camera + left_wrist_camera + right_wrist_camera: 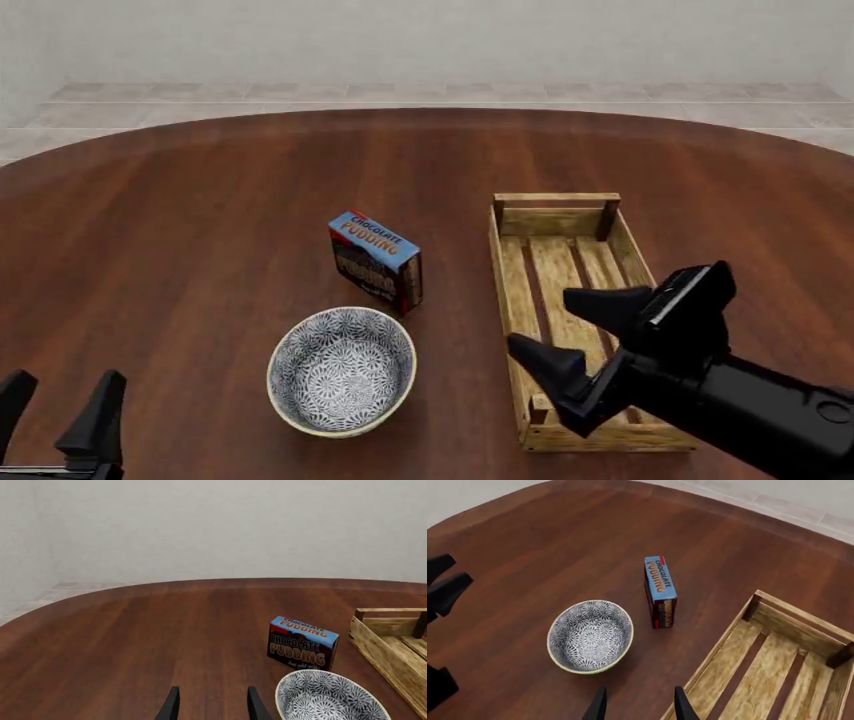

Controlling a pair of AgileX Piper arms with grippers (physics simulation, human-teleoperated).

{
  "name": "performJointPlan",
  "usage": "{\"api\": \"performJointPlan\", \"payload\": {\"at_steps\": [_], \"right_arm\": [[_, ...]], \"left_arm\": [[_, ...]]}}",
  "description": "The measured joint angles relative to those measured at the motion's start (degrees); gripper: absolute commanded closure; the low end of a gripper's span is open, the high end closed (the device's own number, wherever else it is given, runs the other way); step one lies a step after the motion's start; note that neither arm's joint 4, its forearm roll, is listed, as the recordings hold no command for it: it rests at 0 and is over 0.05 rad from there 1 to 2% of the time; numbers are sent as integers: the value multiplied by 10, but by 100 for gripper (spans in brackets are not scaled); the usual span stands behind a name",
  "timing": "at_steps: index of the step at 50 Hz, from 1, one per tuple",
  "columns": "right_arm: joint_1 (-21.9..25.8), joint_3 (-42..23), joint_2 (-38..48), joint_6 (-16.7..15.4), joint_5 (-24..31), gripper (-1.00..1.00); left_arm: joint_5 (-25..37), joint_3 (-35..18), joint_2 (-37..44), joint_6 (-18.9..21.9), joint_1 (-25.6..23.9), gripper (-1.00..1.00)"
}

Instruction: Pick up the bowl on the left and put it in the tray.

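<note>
Blue-and-white bowl [342, 370] sits upright on the dark wooden surface [187, 230], just in front of the pudding box [375, 260] and left of the slatted tray [567, 320]. Left gripper [54, 408] hangs wide and empty near the bowl; right gripper [577, 333] spreads wide over the tray, holding nothing.

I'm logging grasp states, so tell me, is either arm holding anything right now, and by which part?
Nothing is held. The left gripper and the right gripper both have open jaws with nothing between them; the bowl sits untouched on the table.
</note>
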Motion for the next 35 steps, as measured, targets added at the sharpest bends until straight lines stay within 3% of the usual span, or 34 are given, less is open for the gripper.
{"api": "performJointPlan", "payload": {"at_steps": [35], "right_arm": [[21,-84,113,-64,52,-100]], "left_arm": [[0,0,0,0,0,-100]]}}
